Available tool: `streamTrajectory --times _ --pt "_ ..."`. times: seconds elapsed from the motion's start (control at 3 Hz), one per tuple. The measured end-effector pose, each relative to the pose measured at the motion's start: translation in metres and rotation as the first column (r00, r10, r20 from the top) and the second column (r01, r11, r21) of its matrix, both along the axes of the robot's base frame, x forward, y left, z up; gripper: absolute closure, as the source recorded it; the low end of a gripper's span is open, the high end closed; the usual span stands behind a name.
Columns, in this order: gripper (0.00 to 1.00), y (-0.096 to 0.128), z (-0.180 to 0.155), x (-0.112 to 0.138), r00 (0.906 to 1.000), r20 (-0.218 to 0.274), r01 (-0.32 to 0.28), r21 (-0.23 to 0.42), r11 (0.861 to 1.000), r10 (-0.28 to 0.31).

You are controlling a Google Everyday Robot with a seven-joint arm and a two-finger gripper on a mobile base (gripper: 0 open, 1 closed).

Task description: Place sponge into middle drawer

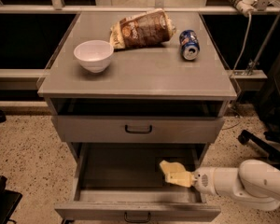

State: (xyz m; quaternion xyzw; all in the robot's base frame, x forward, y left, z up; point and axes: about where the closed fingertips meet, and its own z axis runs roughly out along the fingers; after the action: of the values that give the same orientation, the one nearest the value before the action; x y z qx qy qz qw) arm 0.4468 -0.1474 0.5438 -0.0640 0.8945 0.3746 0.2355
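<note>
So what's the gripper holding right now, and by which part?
The gripper holds the sponge by its right end, within the open middle drawer.

White hand (190, 178) in grey middle drawer (121, 174) grips pale yellow sponge (174, 172)

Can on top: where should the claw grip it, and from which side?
Across its round body, from above, pinching left and right of the can: it lies on its side, end toward the camera, apart from the bread bag. The claw is at lower right, shut on the sponge over the open middle drawer.
</note>
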Motion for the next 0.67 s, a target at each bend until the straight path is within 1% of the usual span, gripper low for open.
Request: streamTrajectory --times 0.33,0.67 --pt "1.0 0.016 -0.057 0.017 0.9965 -0.083 0.004 0.009 1.0 -0.003" --pt "1.0 0.03 -0.099 0.027 0.9923 -0.124 0.0 -0.017 1.0 -0.002"
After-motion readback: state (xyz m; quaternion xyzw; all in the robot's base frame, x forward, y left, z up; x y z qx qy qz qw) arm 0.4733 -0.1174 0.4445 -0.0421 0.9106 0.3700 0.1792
